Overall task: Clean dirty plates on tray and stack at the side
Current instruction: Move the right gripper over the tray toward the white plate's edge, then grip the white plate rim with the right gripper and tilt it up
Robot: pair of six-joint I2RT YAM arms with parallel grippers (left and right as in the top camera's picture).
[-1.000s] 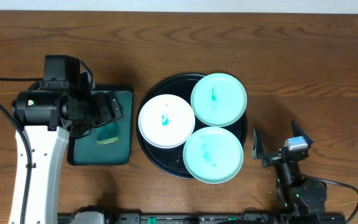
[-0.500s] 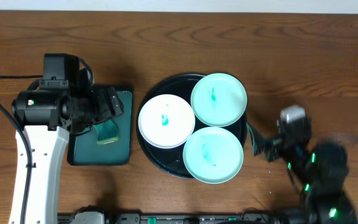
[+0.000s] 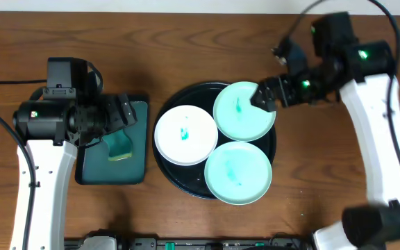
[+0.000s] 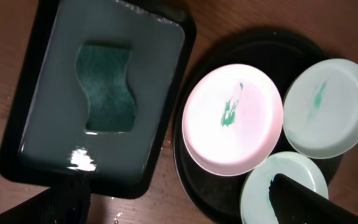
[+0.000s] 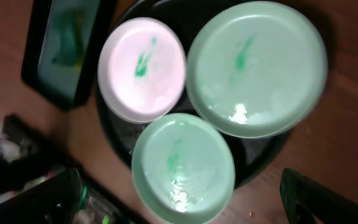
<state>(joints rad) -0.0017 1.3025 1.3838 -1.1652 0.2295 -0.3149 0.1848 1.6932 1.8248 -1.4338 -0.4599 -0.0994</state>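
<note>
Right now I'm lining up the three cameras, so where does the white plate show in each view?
Overhead: the white plate sits left on the black tray.
Left wrist: the plate lies right of centre, pinkish.
Right wrist: the plate lies upper left.
Shared landmark: the black tray under it.

black tray (image 3: 174,175), white plate (image 3: 194,142), two mint plates (image 3: 250,118) (image 3: 245,182), teal smears (image 3: 184,132)

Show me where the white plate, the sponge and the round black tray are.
white plate (image 3: 186,139): overhead view, the plate's centre.
sponge (image 4: 107,87): left wrist view, middle of its top face.
round black tray (image 3: 179,179): overhead view, bare lower-left floor.
</note>
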